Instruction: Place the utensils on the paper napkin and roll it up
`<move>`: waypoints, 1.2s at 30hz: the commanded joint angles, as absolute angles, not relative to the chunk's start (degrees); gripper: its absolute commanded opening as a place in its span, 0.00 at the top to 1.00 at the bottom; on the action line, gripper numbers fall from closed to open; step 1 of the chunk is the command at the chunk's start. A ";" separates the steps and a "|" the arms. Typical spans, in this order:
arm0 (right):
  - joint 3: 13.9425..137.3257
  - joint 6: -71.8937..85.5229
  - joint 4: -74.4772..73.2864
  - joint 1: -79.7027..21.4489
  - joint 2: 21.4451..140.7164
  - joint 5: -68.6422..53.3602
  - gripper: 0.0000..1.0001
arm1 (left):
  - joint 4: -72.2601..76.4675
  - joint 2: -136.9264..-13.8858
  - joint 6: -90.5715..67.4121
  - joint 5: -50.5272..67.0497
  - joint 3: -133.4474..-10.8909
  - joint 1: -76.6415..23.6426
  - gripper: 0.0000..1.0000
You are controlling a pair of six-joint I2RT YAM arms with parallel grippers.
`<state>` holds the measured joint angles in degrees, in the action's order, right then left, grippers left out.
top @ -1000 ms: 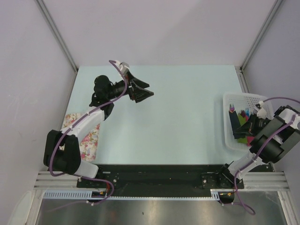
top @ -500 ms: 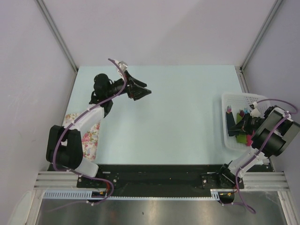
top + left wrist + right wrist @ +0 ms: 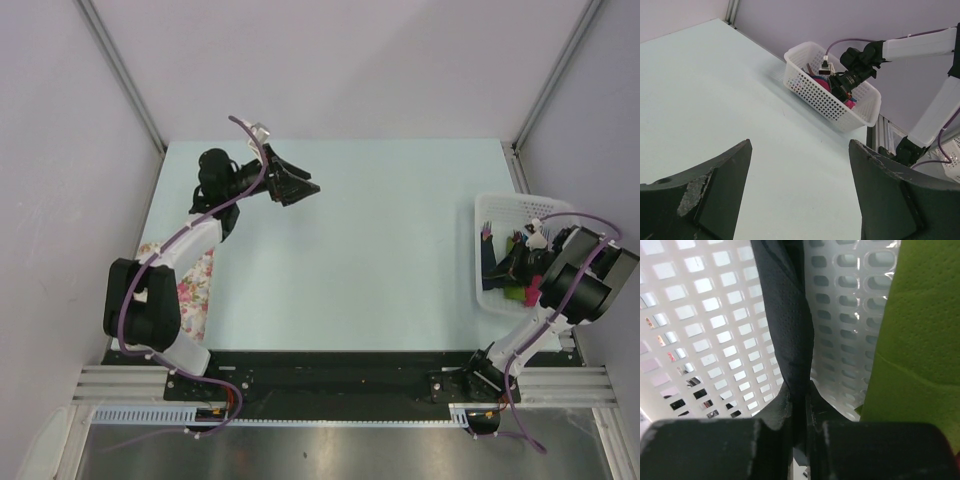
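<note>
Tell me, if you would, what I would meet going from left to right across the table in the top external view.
floral cloth → left gripper, open above the table → white basket at the right edge

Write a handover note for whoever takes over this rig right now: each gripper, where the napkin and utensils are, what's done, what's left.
Left gripper: open, empty, over the table, a little left of centre.
Right gripper: inside the white basket, shut on a fold of the black paper napkin, beside a green sheet.
Utensils: no yellow-orange pieces visible in any view.
Done: napkin gripped, nothing more.
Left: lift it out, spread it on the table, find the utensils, lay them on it, roll up.
</note>
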<state>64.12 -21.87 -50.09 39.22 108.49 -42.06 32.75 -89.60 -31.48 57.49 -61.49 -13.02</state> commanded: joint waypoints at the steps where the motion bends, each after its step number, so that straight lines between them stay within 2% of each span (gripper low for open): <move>1: 63.63 -17.58 -48.34 38.85 110.21 -32.88 0.84 | 32.61 -90.00 -31.38 59.33 -64.51 -12.57 0.17; 8: 63.72 -16.61 -48.34 38.94 108.90 -29.62 0.61 | 31.73 -90.17 -31.29 59.41 -65.21 -12.30 0.17; 13: 63.72 -16.70 -49.22 38.58 106.44 -28.57 0.49 | 32.08 -90.17 -31.82 59.33 -65.30 -12.30 0.17; 19: 63.19 -16.17 -49.13 37.97 102.75 -27.16 0.41 | 33.48 -90.44 -32.96 59.33 -65.04 -12.30 0.17; 29: 65.12 -16.00 -51.32 36.13 97.65 -27.77 0.36 | 34.37 -90.53 -33.58 58.98 -64.60 -12.30 0.17; 34: 68.99 -15.56 -53.17 34.90 93.70 -29.79 0.26 | 30.42 -90.09 -30.59 58.45 -65.39 -12.30 0.14; 36: 71.79 -15.38 -53.79 33.49 92.73 -30.76 0.23 | 29.45 -90.17 -29.27 57.75 -65.91 -12.30 0.10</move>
